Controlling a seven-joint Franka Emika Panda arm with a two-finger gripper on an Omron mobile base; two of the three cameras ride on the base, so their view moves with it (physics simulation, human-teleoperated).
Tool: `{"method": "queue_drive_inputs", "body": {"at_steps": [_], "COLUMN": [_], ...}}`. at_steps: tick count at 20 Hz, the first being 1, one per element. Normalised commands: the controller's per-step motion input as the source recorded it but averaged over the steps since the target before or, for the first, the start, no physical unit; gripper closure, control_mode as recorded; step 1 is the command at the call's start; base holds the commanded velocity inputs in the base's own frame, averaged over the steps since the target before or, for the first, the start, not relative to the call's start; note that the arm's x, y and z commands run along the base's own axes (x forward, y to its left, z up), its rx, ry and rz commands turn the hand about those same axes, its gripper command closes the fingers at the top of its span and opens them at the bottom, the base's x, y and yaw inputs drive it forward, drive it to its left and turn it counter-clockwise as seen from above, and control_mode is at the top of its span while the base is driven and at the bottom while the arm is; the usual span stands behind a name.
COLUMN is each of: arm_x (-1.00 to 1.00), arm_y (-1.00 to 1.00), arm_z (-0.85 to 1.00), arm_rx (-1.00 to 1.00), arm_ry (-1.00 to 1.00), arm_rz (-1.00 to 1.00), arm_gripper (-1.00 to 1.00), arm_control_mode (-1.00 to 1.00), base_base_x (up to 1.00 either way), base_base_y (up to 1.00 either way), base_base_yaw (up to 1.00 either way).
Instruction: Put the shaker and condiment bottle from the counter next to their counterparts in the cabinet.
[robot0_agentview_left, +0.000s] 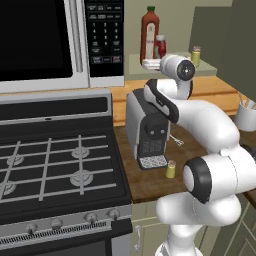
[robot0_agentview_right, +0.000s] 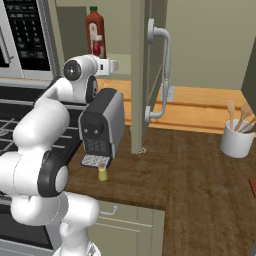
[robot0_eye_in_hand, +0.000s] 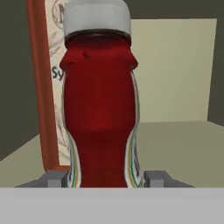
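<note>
**Condiment bottle held inside the cabinet, shaker on the counter**

Bottle first, from the left base view: I see the small red condiment bottle (robot0_agentview_left: 160, 46) with its white cap up on the cabinet (robot0_agentview_left: 210, 20) shelf, just beside the tall red sauce bottle (robot0_agentview_left: 149, 35). My arm's wrist reaches up to it, and the hand (robot0_agentview_left: 150, 63) sits at the shelf edge below the bottle. A yellow twin shaker (robot0_agentview_left: 195, 56) stands further right on the same shelf. Down on the counter (robot0_agentview_left: 150, 182), the shaker (robot0_agentview_left: 171, 169) stands just in front of the coffee machine (robot0_agentview_left: 147, 131), near the stove (robot0_agentview_left: 55, 165).

From the right base view, the open cabinet door (robot0_agentview_right: 142, 75) hides much of the shelf. I make out the tall red sauce bottle behind the wrist, and the shaker (robot0_agentview_right: 102, 172) upright on the counter before the coffee machine (robot0_agentview_right: 102, 127). A white utensil pot (robot0_agentview_right: 237, 140) stands well apart to the right.

In the hand view, the condiment bottle (robot0_eye_in_hand: 99, 113) stands upright between my two fingertips (robot0_eye_in_hand: 54, 179), which press its base on both sides; the hand is closed on it. The tall bottle's label (robot0_eye_in_hand: 50, 65) shows just behind.
</note>
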Motion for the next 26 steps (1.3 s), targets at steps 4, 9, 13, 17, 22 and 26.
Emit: {"method": "queue_drive_inputs", "body": {"at_steps": [4, 9, 13, 17, 22, 26], "arm_x": [0.05, 0.00, -0.04, -0.23, -0.42, -0.72], "arm_y": [0.00, -0.04, 0.00, 0.00, 0.00, 0.00], "arm_z": [0.01, 0.47, 0.45, 0.29, 0.29, 0.02], "arm_rx": [0.00, 0.00, 0.00, 0.00, 0.00, 0.00], "arm_ry": [0.00, 0.00, 0.00, 0.00, 0.00, -0.07], "arm_rz": [0.00, 0.00, 0.00, 0.00, 0.00, 0.00], "arm_gripper": [-1.00, -1.00, -1.00, -1.00, -1.00, -1.00], "arm_control_mode": [-1.00, -1.00, -1.00, -1.00, -1.00, -1.00], "base_base_x": [0.00, 0.00, 0.00, 0.00, 0.00, 0.00], "base_base_y": [0.00, 0.00, 0.00, 0.00, 0.00, 0.00], "base_base_yaw": [0.00, 0.00, 0.00, 0.00, 0.00, 0.00]}}
